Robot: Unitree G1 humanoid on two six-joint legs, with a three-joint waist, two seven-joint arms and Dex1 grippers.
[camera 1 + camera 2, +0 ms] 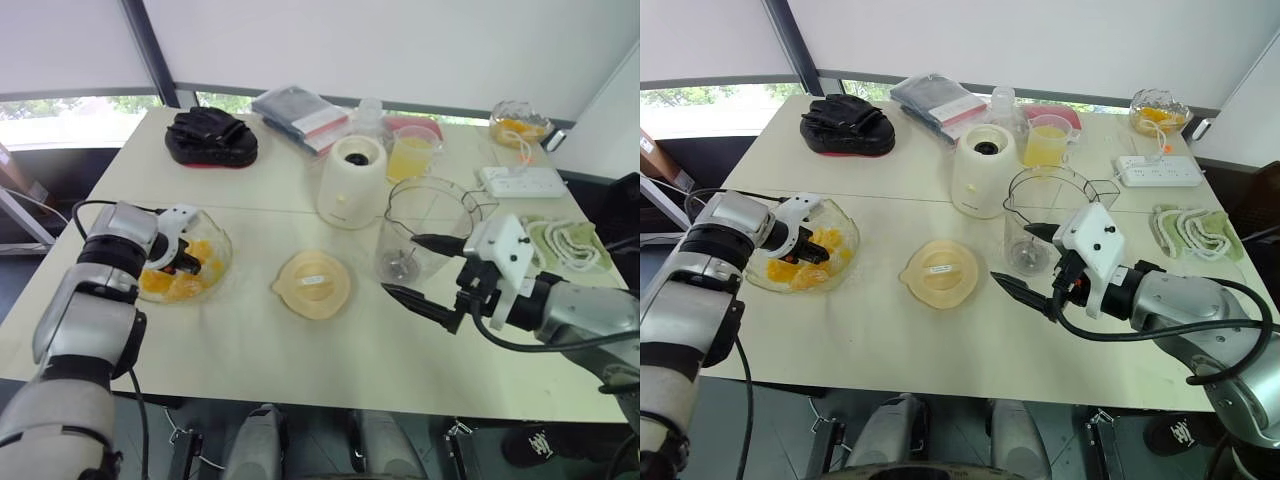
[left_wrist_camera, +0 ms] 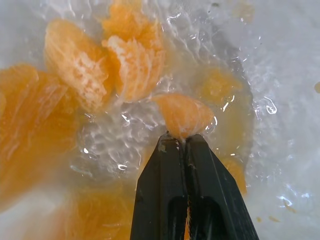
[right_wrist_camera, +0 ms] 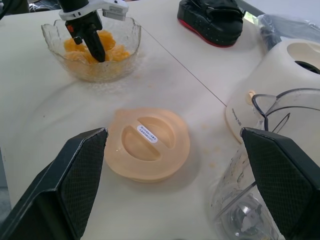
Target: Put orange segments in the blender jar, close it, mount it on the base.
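Note:
Several orange segments (image 1: 180, 282) lie in a scalloped glass dish (image 1: 223, 248) at the table's left. My left gripper (image 1: 185, 262) reaches down into the dish. In the left wrist view its fingers (image 2: 160, 190) are shut, with the edge of one orange segment (image 2: 184, 114) pinched at their tips. The clear blender jar (image 1: 430, 215) stands uncovered at centre right, with a metal blade at its bottom. The cream base (image 1: 352, 180) stands just behind and left of it. My right gripper (image 1: 400, 265) hovers open just in front of the jar and holds nothing.
A flat cream lid (image 1: 313, 284) lies between dish and jar. Behind the base stand a cup of yellow juice (image 1: 410, 155), a black padded mitt (image 1: 210, 137) and a grey packet (image 1: 300, 115). At the right are a power strip (image 1: 520, 181), a towel (image 1: 565, 243) and another fruit bowl (image 1: 520, 123).

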